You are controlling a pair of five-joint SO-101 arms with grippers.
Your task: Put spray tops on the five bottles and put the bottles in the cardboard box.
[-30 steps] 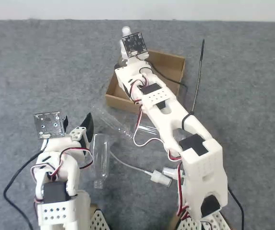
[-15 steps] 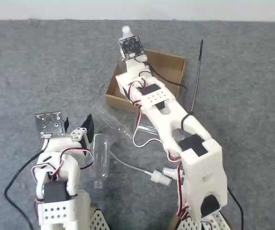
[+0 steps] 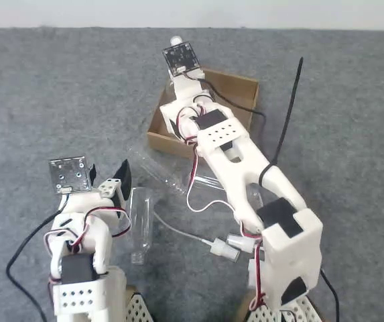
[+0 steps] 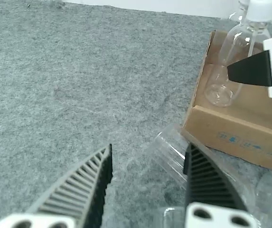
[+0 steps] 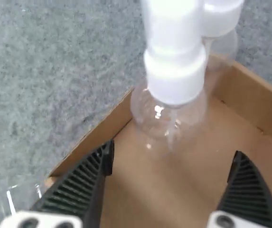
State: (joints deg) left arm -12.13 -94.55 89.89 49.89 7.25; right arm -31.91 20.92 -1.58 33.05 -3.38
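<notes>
One grey felt surface [image 3: 57,87] is spread beneath everything, bounded far off by a pale wall [image 3: 178,13]. The right gripper [image 5: 173,152], jaws apart, is held over the box [image 3: 238,90], in which a capped bottle [image 5: 169,114] is seen. The left gripper [image 4: 149,152], also agape, is held near left beside an uncapped bottle [image 3: 140,225] lying flat.

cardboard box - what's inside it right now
A clear bottle with a white spray top stands in a corner of the cardboard box, a second capped bottle just behind it. The right arm covers much of the floor in the high view.
</notes>
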